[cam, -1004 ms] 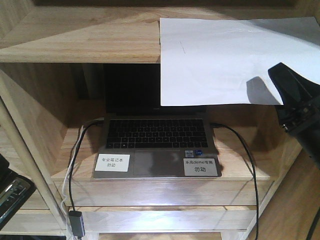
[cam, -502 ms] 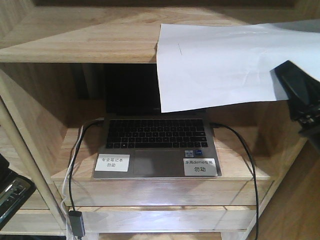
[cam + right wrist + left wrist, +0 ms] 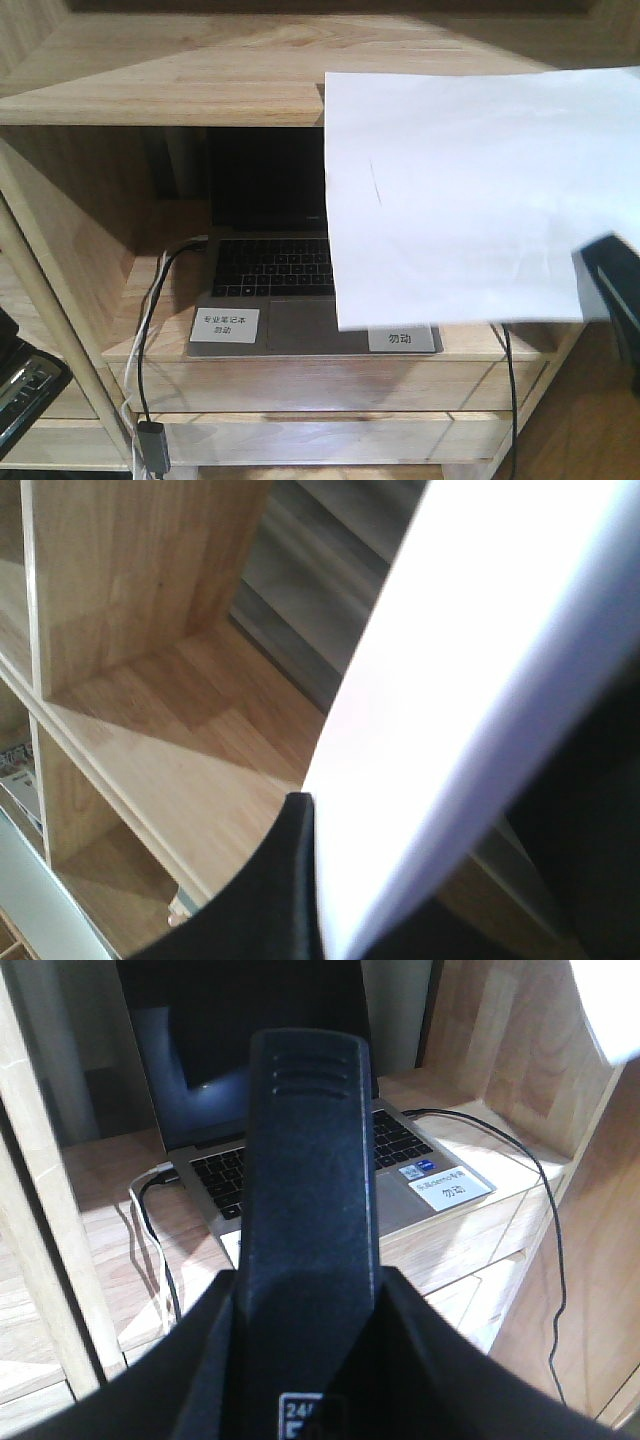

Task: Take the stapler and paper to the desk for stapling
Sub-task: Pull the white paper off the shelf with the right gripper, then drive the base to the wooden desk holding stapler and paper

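Note:
The paper (image 3: pixel 450 200), a white sheet with a faint crease, hangs in front of the shelf unit and hides the right half of the laptop. My right gripper (image 3: pixel 612 290) is at the sheet's lower right corner. In the right wrist view the paper (image 3: pixel 480 660) runs between the two black fingers (image 3: pixel 290 880), so the right gripper (image 3: pixel 440 800) is shut on it. In the left wrist view my left gripper (image 3: pixel 310 1300) is shut on the black stapler (image 3: pixel 310 1160), whose top arm points away over the laptop. The desk is out of view.
An open laptop (image 3: pixel 265 270) with a white label (image 3: pixel 225 324) sits in the lower shelf compartment (image 3: pixel 90 250). Black cables (image 3: pixel 150 320) hang from both its sides over the shelf's front edge. A wooden upper shelf board (image 3: pixel 180 80) runs above it. Part of my left arm (image 3: pixel 20 385) shows at lower left.
The paper has come off the upper shelf board toward the camera and now hangs lower, covering much more of the laptop. My right gripper moved toward the camera with it.

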You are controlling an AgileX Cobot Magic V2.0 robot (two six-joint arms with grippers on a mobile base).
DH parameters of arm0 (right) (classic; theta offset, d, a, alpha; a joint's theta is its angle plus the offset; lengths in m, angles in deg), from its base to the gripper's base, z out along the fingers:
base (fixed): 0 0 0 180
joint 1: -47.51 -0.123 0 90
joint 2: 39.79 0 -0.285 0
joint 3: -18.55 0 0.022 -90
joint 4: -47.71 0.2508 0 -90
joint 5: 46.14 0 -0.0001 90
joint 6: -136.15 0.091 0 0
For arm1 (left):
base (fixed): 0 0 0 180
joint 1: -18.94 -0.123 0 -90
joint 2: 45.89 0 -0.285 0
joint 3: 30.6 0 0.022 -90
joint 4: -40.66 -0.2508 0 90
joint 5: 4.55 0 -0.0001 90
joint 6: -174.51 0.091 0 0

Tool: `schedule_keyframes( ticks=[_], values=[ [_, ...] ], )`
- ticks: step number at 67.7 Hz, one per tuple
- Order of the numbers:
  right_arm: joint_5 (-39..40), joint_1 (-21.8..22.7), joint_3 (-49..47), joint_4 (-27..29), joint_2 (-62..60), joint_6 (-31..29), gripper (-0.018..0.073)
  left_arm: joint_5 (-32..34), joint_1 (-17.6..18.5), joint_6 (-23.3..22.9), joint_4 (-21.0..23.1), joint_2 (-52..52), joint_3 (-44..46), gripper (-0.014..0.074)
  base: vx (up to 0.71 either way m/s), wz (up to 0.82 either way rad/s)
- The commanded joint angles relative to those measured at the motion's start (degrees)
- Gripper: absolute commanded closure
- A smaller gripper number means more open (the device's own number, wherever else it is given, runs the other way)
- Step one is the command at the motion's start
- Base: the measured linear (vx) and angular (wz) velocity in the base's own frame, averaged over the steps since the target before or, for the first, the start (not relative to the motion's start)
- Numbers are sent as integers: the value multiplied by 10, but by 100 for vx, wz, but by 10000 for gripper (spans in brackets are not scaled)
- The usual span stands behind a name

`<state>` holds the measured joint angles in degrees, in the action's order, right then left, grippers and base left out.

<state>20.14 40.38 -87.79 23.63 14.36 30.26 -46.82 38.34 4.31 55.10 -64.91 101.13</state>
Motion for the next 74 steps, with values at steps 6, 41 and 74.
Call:
schedule_keyframes(
  ticks=[6,41,74],
  values=[
    [106,0,32,17,-44,-11,568,66,5,-1,14,-5,18,603,0,0],
    [76,0,65,-5,-143,-7,566,66,5,-1,14,-5,18,603,0,0],
    [68,0,64,-1,-143,-26,566,66,5,-1,14,-5,18,603,0,0]
  ],
)
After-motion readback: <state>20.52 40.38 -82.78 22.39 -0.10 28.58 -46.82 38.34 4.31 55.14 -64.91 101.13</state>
